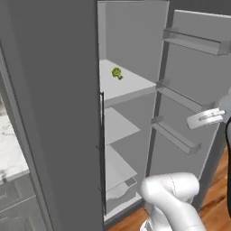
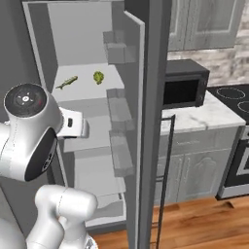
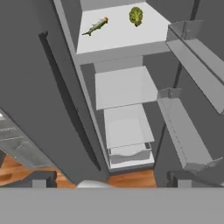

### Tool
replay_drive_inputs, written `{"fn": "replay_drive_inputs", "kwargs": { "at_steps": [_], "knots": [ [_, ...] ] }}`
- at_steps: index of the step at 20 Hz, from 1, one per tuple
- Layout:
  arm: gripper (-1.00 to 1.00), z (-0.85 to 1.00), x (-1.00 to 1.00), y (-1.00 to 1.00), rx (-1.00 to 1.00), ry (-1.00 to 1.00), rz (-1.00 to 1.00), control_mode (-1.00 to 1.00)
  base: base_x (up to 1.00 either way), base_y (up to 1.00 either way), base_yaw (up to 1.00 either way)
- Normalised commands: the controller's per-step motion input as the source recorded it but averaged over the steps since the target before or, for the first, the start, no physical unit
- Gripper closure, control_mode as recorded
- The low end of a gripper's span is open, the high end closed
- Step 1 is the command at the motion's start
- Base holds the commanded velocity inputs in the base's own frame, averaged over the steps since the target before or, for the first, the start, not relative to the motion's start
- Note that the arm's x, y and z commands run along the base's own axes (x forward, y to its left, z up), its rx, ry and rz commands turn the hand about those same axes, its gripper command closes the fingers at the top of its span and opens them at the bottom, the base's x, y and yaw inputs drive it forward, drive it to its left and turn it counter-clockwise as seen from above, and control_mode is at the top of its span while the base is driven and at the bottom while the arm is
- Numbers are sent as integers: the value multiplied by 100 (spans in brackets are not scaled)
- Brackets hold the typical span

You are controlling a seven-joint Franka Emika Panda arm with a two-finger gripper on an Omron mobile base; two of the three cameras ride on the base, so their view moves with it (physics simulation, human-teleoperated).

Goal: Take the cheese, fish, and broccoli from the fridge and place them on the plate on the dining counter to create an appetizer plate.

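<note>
Inside the fridge (image 2: 82, 44), the door is standing wide open and the pale shelves are showing. Using the upper shelf (image 3: 118, 33) as the main spot, the broccoli (image 3: 136, 15) is sitting on it, toward the side nearer the open door. The fish (image 3: 95, 26) is lying on that same shelf, near the broccoli but not touching it, on the side farther from the door. The fish is lying slanted, with its orange tip pointing up toward the back of the shelf in the hand view.

In the left base view the broccoli (image 1: 117, 73) is showing as a small green lump on the upper shelf (image 1: 131, 85). In the right base view the fish (image 2: 66, 82) and the broccoli (image 2: 98, 77) are both resting on that shelf, side by side with a gap between them.

Below the upper shelf, more white shelves are stacking down, and a drawer (image 3: 130, 154) is sitting at the bottom. The open door (image 1: 194, 103) is carrying grey racks.

The gripper (image 3: 109, 179) is hanging in front of the fridge, well apart from the food. Its two dark fingertips (image 3: 39, 178) are sitting far apart at the bottom of the hand view, so the claw is spread, and nothing is between them.

Beside the fridge, in the right base view, a black microwave (image 2: 184, 88) is sitting on a white counter (image 2: 209, 116).
</note>
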Motion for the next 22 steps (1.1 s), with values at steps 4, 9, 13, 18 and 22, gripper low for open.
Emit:
{"fn": "replay_drive_inputs", "kwargs": {
  "at_steps": [4, 9, 13, 18, 22],
  "knots": [
    [-100, 0, 0, 0, 0, 0, 0, 100, 62, 2, 0],
    [-100, 0, 0, 0, 0, 0, 0, 100, 63, 24, 0],
    [-100, 0, 0, 0, 0, 0, 0, 100, 70, 1, 0],
    [-100, 0, 0, 0, 0, 0, 0, 100, 75, -4, 9],
    [-100, 0, 0, 0, 0, 0, 0, 100, 86, -3, 23]
  ]
}}
